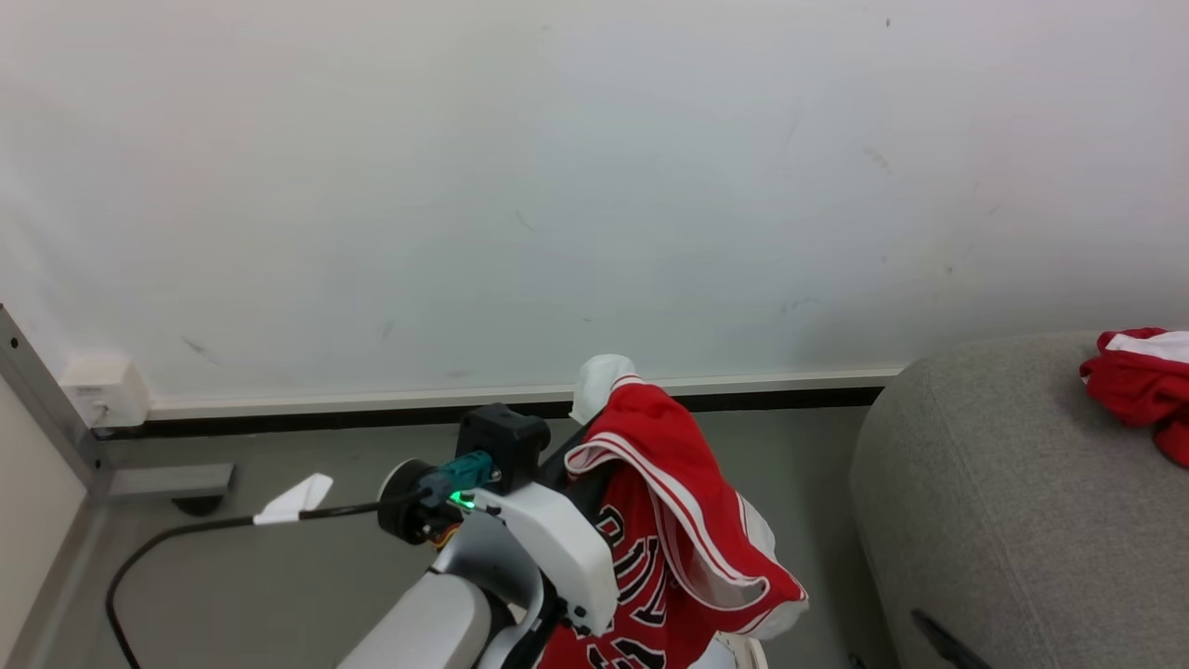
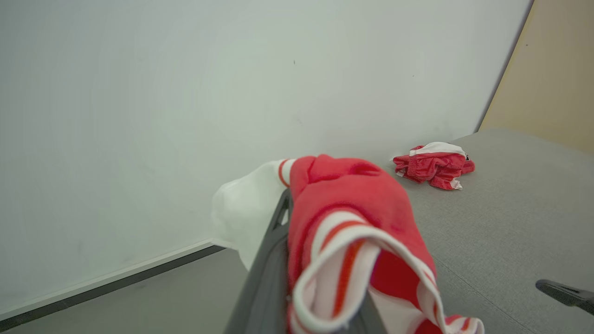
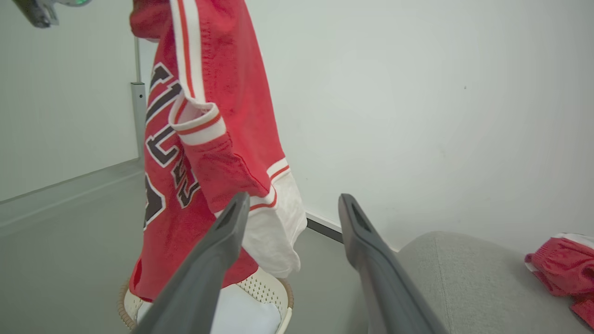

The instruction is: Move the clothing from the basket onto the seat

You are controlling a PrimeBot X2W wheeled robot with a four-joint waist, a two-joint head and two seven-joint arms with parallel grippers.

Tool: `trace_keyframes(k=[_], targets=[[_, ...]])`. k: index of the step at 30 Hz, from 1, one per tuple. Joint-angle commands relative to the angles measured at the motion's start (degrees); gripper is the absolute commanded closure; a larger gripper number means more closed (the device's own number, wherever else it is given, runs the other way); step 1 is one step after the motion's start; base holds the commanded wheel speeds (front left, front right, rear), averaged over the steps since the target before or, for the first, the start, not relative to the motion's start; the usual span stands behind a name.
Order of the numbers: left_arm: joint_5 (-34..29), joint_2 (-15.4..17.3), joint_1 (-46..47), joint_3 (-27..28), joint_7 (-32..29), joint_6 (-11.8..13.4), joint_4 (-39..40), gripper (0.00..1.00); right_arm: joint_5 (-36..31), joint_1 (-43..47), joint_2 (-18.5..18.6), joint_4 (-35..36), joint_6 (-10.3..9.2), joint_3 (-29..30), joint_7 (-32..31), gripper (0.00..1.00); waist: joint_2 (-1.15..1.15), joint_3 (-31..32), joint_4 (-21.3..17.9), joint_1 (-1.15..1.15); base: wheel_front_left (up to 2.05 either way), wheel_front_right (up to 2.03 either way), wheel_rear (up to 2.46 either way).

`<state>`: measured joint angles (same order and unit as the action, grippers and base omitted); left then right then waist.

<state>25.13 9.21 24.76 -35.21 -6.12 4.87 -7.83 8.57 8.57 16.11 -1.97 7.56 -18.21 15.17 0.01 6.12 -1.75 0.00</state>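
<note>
Gripped by the left hand (image 2: pixel 290 199), fingers pressed together on the cloth: a red jersey (image 1: pixel 669 483), held up in the air above the floor (image 1: pixel 307 576). Soft mesh-like knit, white side panels, red-and-white striped trim along the openings, black white-edged letters down the front. Draped over the fingertips in loose folds, with a white flap poking up at the top and the rest hanging limp. Lower hem hanging down to the basket (image 3: pixel 269 287) in the right wrist view, whether touching it not clear.

Basket below on the floor: small, oval, cream plastic, walls dotted with holes, a brown ribbed rim. Inside, a flat pale sheet (image 3: pixel 250 315).

Right hand (image 3: pixel 293 200) spread wide, holding nothing; two long dark matte fingers framing the jersey's white corner and the wall behind.

To the right, the sofa (image 1: pixel 1003 502): light grey woven fabric, bulky, with a rounded corner and a faint seam. On its top, well apart from the jersey, a second garment (image 1: pixel 1138 376), red with a white band, crumpled into a heap.

Behind everything, a plain off-white wall (image 1: pixel 557 186), lightly scuffed, ending in a pale skirting (image 1: pixel 372 401) over a dark strip. At the far left, a grey metal post (image 1: pixel 46 409) with a white socket box (image 1: pixel 102 390) beside it. Across the smooth grey floor, a black cable (image 1: pixel 186 534) curling up to the left arm's glossy white wrist housing (image 1: pixel 557 539), a small green light glowing there.

Between jersey and sofa, open floor.
</note>
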Motion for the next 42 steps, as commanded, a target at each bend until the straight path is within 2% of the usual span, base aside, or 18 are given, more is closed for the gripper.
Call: trace_keyframes(k=[1,6,10,17,20,24,25,26,27,32,40,41,42], targets=[[-0.2,-0.1,0.6,0.0,-0.2,0.2,0.6,1.00,0.1,-1.6,1.8,-0.2,-0.15,-2.0,0.0,0.00,-0.01,-0.1,0.2,0.00,0.00,0.00,0.00],[-0.4,-0.7,1.3,-1.2,-0.5,-0.2,1.4,1.00,1.2,-7.6,8.2,-2.4,-0.15,-11.2,-0.5,0.00,-0.01,-0.5,1.1,0.00,0.00,0.00,0.00],[-0.6,-1.5,2.0,-2.2,-0.8,-0.7,1.7,1.00,1.0,-12.9,10.1,-5.3,-0.15,-16.3,-1.4,0.00,-0.01,-0.7,2.1,0.00,0.00,0.00,0.00],[-0.4,-2.9,3.0,-4.4,-1.1,-1.3,2.0,1.00,2.5,-20.9,6.3,-13.2,-0.15,-23.6,-1.4,0.00,-0.01,-0.7,3.7,0.00,0.00,0.00,0.00],[-0.3,-3.6,3.2,-5.4,-1.3,-1.6,2.0,1.00,2.2,-24.1,3.6,-17.6,-0.15,-24.9,-0.9,0.00,-0.01,-0.6,4.1,0.00,0.00,0.00,0.00],[0.3,-4.0,3.2,-6.4,-1.3,-1.8,2.1,1.00,1.4,-27.4,-1.1,-23.6,-0.15,-23.5,-0.2,0.00,-0.01,-0.5,4.2,0.00,0.00,0.00,0.00],[0.4,-4.1,3.2,-6.7,-1.4,-1.9,2.1,1.00,1.7,-27.8,-2.4,-25.0,-0.15,-22.9,0.0,0.20,-0.01,-0.6,4.3,0.00,0.00,0.00,0.00],[0.4,-4.2,3.3,-6.8,-1.4,-1.9,2.0,1.00,2.1,-28.3,-3.6,-26.2,-0.15,-22.3,0.0,0.73,-0.01,-0.5,4.4,0.00,0.00,0.00,0.00],[0.5,-4.3,3.3,-7.0,-1.3,-1.9,1.9,1.00,2.9,-28.6,-4.8,-27.0,-0.15,-21.8,0.0,1.00,-0.01,-0.5,4.6,0.00,0.00,0.00,0.00],[0.6,-4.3,3.4,-7.3,-1.2,-1.9,1.1,1.00,4.7,-28.6,-7.1,-27.0,-0.15,-20.2,0.0,1.00,-0.01,-0.7,5.0,0.00,0.00,0.00,0.00],[1.0,-3.7,3.1,-7.1,-0.9,-1.4,-0.4,1.00,8.7,-26.8,-7.0,-25.0,-0.15,-18.0,0.0,1.00,-0.01,-1.1,4.9,0.00,0.00,0.00,0.00],[0.9,-3.6,3.1,-7.1,-0.8,-1.3,-0.5,0.91,9.4,-26.6,-7.0,-24.5,-0.15,-17.5,0.1,1.00,-0.01,-1.2,4.8,0.00,0.00,0.00,0.00],[0.8,-3.6,3.1,-7.1,-0.6,-1.1,-0.6,0.72,10.1,-26.5,-6.9,-24.1,-0.15,-17.0,0.1,1.00,-0.01,-1.3,4.8,0.00,0.00,0.00,0.00]])
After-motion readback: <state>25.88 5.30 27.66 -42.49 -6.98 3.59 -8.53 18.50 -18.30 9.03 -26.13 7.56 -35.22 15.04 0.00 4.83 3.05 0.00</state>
